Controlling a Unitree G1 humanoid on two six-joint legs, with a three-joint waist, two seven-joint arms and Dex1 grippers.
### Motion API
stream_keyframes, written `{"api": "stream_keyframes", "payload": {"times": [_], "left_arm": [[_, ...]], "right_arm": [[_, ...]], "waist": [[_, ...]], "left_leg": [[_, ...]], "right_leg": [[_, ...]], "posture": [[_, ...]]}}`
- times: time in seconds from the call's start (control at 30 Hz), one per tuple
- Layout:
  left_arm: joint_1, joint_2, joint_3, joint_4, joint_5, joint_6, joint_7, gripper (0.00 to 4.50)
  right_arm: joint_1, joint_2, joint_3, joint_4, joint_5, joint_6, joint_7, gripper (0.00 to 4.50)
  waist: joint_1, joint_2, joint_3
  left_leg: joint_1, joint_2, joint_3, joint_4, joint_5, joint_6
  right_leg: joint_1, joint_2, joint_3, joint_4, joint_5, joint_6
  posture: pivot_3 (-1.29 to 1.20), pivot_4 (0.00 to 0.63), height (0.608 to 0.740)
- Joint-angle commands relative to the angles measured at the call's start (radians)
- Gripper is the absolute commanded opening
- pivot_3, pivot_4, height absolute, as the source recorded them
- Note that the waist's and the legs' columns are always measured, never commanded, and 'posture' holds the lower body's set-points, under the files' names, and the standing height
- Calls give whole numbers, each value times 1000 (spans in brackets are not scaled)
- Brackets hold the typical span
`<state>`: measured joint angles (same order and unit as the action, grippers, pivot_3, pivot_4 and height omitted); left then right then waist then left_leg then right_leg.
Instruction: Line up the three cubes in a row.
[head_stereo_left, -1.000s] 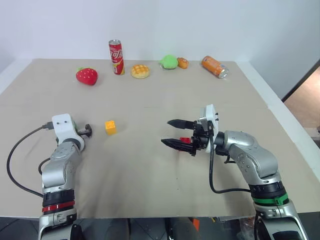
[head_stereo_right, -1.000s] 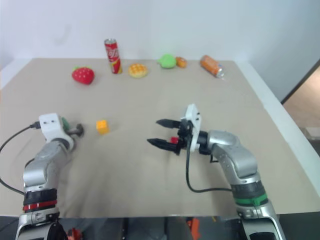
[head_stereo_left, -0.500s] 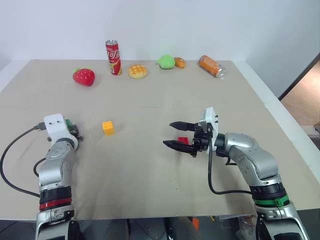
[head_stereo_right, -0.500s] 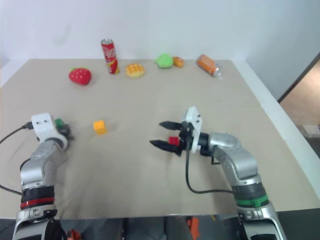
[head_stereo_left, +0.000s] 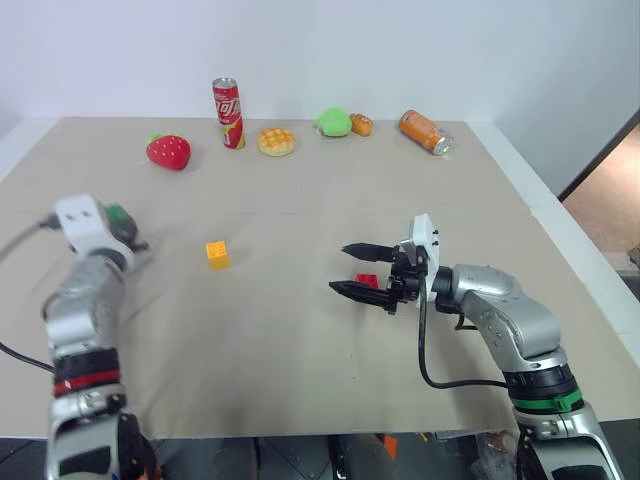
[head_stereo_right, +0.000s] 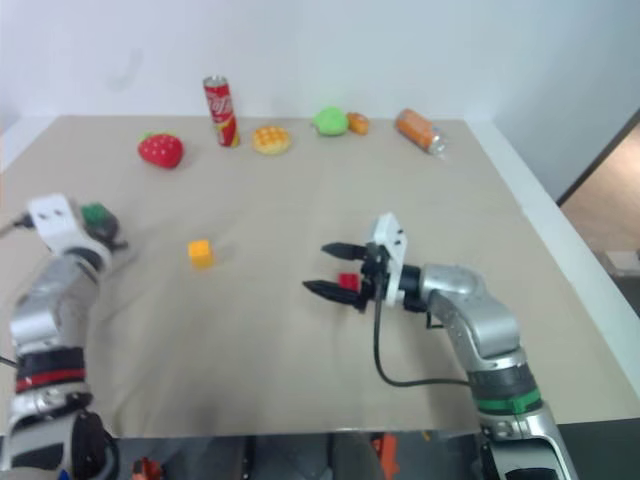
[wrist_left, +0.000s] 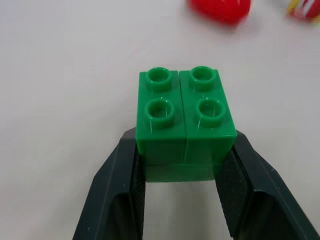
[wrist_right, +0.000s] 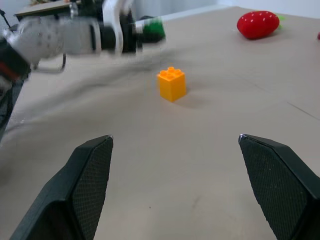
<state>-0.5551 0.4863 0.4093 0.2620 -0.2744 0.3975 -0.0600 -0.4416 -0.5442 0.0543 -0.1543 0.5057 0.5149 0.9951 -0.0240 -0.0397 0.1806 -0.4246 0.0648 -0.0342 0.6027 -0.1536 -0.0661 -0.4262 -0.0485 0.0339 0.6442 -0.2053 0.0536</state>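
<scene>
My left gripper (wrist_left: 185, 150) is shut on the green cube (wrist_left: 185, 120), holding it by its sides, studs up, raised above the table at the far left (head_stereo_left: 120, 213). The yellow-orange cube (head_stereo_left: 217, 254) rests on the table to its right, also seen studs up in the right wrist view (wrist_right: 172, 83). My right gripper (head_stereo_left: 340, 270) hangs open at the middle right, pointing left, with nothing gripped. The red cube (head_stereo_left: 368, 281) shows between its fingers near their base; whether it touches them I cannot tell.
Along the back edge stand a red can (head_stereo_left: 228, 100), a toy strawberry (head_stereo_left: 168, 151), a waffle bun (head_stereo_left: 277, 141), a green toy (head_stereo_left: 335, 123) and a lying orange can (head_stereo_left: 425, 131). The table's edge (head_stereo_left: 560, 240) runs along the right.
My left gripper closed on the green cube, then rose and swung to the left with it. The right gripper and the other cubes stayed put.
</scene>
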Motion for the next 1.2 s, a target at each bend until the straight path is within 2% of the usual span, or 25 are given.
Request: {"api": "stream_keyframes", "payload": {"times": [0.03,0.13,0.3,0.43,0.57,0.73,1.2], "left_arm": [[-80,53,-51,50,11,-118,-150,1329],[-145,61,-126,48,-6,-182,-319,1329],[-184,14,-285,-36,-71,-205,-627,1329],[-174,-23,-413,-61,-68,-235,-813,1329],[-176,-50,-528,-22,-39,-275,-979,1329],[-178,-59,-617,43,14,-351,-1101,1329],[-275,-70,-672,330,133,-516,-1290,1329]], "right_arm": [[-28,-41,-86,-24,47,20,1,4184],[-17,-103,-156,-59,103,53,30,4184],[46,-209,-265,-104,188,95,77,4184],[144,-274,-274,-131,164,67,121,4184],[174,-269,-279,-121,155,61,85,4184],[217,-240,-264,-176,155,59,27,4184],[262,-206,-249,-216,150,44,-31,4184]], "waist": [[2,0,0],[12,0,0],[16,0,0],[12,0,0],[-5,2,1],[-5,2,1],[1,2,1]], "left_leg": [[0,0,0,0,0,0],[-2,-1,0,0,0,-1],[-6,-1,0,0,-1,-2],[-5,-1,0,-1,-4,-1],[-5,-1,0,0,-5,1],[-4,-1,0,1,-5,2],[-5,-1,1,3,-5,2]], "right_leg": [[0,0,0,-1,0,0],[1,-1,0,-2,-1,2],[0,-2,0,-7,-1,4],[1,-2,0,-8,-3,8],[0,-1,1,-7,-3,8],[1,-1,1,-7,-3,5],[1,-1,2,-7,-2,6]], "posture": [[0,150,740],[0,150,740],[0,150,740],[0,150,740],[0,150,740],[0,150,740],[0,150,740]]}}
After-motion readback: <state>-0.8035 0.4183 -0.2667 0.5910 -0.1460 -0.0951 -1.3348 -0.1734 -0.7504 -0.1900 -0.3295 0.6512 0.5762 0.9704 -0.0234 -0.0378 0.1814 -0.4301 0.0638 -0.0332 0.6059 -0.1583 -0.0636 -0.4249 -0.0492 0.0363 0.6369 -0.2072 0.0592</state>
